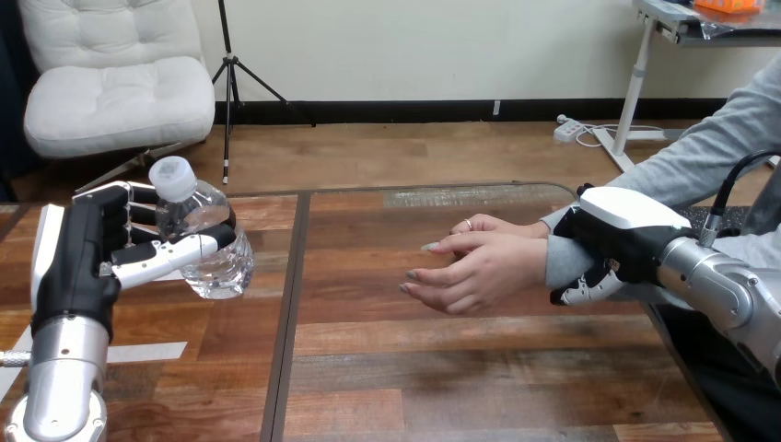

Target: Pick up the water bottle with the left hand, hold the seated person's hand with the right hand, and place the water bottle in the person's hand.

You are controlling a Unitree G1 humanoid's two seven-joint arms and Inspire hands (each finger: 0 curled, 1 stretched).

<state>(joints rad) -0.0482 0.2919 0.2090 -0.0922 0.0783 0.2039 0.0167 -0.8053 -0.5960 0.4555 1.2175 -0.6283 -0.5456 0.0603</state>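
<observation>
Water bottle (221,267) clasped by left hand (78,258); right hand (626,235) curled round person's wrist (562,262), fingers (582,290) mostly hidden.

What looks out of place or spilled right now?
Nothing spilled or damaged. The water bottle leans slightly in the left hand, cap on. The right hand wraps the person's wrist; the person's hand is open.

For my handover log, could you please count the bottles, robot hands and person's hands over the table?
Water bottle: 1, gripped in the left hand.
Robot hands: 2, the left hand and the right hand, which is curled round the person's wrist.
Person's hands: 2, one partly behind the other.
Total: 5.
</observation>
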